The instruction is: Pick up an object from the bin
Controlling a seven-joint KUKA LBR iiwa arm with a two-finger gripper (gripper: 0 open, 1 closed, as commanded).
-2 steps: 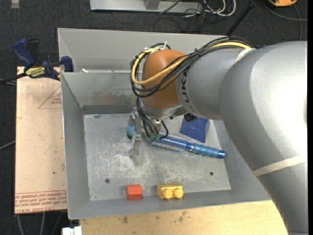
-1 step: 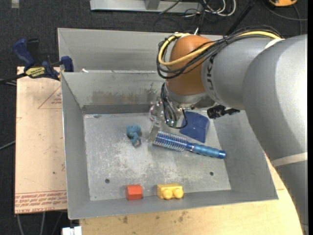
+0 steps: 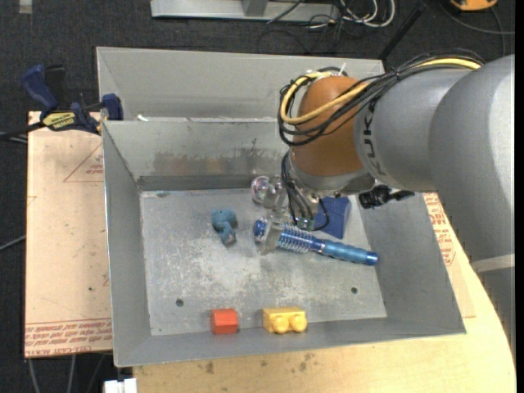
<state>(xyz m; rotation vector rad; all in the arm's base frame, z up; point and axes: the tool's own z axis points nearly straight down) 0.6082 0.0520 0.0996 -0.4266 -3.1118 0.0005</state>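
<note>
The end effector (image 3: 286,213), whose grip could not be told, was seen by the blue brush (image 3: 318,245), judged light, stiff and best taken by its handle.

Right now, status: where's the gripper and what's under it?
Gripper low at centre of bin, over the bristle end of a blue brush. Brush lies flat. Close by: clear round piece, blue flat piece.
</note>
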